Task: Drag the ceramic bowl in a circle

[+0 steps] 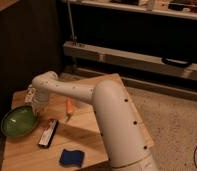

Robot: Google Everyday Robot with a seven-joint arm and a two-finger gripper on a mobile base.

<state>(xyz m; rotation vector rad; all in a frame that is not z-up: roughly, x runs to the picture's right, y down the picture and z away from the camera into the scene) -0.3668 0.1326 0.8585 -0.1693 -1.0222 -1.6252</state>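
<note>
- The end effector (33, 101) sits low at the far rim of the ceramic bowl (18, 122), probably to hook that rim and steer the bowl; whether it is apart or together, I cannot tell.
- The bowl lies at the left edge of the worktop (22, 155), apparently slightly over it.
- An orange stick (69, 109), a dark bar (48, 133) and a blue sponge (72, 157) lie nearby and could obstruct the circle.
- The worktop is pale wood; beyond are a speckled floor (174, 117) and dark shelving.

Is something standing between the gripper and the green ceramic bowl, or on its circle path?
Nothing visible separates them: the gripper is at the rim of the wide glossy green ceramic bowl. The flat black bar lying beside the bowl could block a wide circle.
</note>
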